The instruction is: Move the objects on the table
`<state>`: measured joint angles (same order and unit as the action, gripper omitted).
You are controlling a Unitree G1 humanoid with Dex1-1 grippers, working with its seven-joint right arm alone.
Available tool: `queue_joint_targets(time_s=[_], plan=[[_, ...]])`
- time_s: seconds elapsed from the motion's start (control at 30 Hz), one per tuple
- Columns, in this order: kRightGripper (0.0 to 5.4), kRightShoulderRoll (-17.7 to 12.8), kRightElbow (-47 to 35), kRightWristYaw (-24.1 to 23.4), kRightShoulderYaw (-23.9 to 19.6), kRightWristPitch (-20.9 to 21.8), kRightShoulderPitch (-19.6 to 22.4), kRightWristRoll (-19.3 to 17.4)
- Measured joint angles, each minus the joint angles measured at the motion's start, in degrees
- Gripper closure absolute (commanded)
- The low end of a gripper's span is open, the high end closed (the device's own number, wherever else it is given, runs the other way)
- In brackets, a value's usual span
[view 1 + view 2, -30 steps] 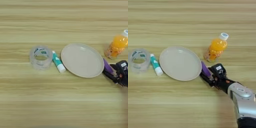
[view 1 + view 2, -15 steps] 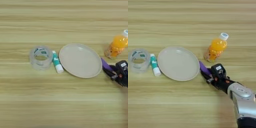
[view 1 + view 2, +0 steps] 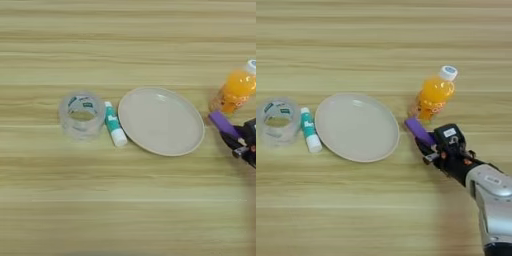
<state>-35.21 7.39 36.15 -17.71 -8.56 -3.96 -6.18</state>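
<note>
My right gripper (image 3: pixel 429 146) comes in from the lower right and is shut on the flat purple block (image 3: pixel 418 129), whose free end points up-left, just clear of the plate's right rim. The block (image 3: pixel 223 124) and the gripper (image 3: pixel 239 142) also show at the right edge of the left eye view. The orange-juice bottle (image 3: pixel 434 94) with its white cap stands right behind the block. The teal-and-white tube (image 3: pixel 114 131) lies on the table (image 3: pixel 130 210) between the tape roll and the plate, cap toward me.
A round beige plate (image 3: pixel 357 128) lies mid-table with nothing on it. A clear tape roll (image 3: pixel 82 115) stands left of the tube. Bare wood stretches along the front and the back of the table.
The block's tip first went left against the plate's rim, and the plate slid slightly left toward the tube. The gripper has since drawn the block back right, leaving a small gap.
</note>
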Motion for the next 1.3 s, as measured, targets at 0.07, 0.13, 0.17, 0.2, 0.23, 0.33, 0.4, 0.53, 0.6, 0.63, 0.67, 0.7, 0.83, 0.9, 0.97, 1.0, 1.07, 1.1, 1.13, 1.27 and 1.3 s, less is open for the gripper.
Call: queue_joint_targets(time_s=[0.07, 0.13, 0.17, 0.2, 0.23, 0.33, 0.4, 0.53, 0.6, 0.63, 0.67, 0.7, 0.83, 0.9, 0.97, 1.0, 1.07, 1.1, 1.13, 1.27, 1.3], plan=[[3.98, 0.0, -1.3, -0.4, -0.4, -0.4, -0.2, -0.1], [3.98, 0.1, -5.9, -0.8, -1.0, -1.6, -1.5, -0.1], [3.98, 0.3, -7.9, -0.9, -1.2, -2.3, -1.9, -0.4], [3.98, 0.5, -9.6, -0.9, -1.4, -2.8, -2.2, -0.9], [3.98, 0.6, -10.8, -0.9, -1.4, -3.3, -2.3, -1.2], [3.99, 1.5, -14.5, -1.0, -1.7, -4.6, -2.4, -2.4], [3.99, 1.8, -14.6, -0.9, -1.1, -4.9, -2.3, -2.4], [3.99, 2.7, -14.6, -0.7, 1.3, -5.9, -0.5, -2.4], [3.99, 3.8, -14.5, -0.2, 2.6, -6.2, 0.7, -3.3], [3.99, 4.3, -14.1, 0.2, 3.5, -6.6, 1.1, -3.6], [3.99, 4.9, -13.4, 0.6, 4.5, -7.0, 1.3, -3.7], [3.99, 5.6, -12.5, 0.6, 5.2, -7.1, 1.5, -3.7], [3.99, 7.0, -9.7, 0.6, 7.2, -7.3, 2.7, -3.9], [3.99, 7.8, -8.2, 0.6, 8.6, -7.3, 4.1, -3.8], [3.99, 8.6, -7.1, 0.6, 10.0, -7.2, 4.5, -3.8], [3.99, 8.8, -6.9, 0.7, 10.5, -7.2, 4.5, -3.7], [3.99, 9.2, -6.6, 0.7, 11.1, -7.2, 4.5, -3.6], [3.99, 9.4, -6.2, 0.8, 11.8, -7.2, 4.5, -3.6], [3.99, 9.7, -5.8, 0.8, 12.3, -7.2, 4.6, -3.6], [3.99, 10.5, -5.4, 1.1, 14.0, -7.2, 4.6, -3.4], [3.99, 10.6, -5.5, 1.2, 15.0, -7.2, 4.6, -3.2]])
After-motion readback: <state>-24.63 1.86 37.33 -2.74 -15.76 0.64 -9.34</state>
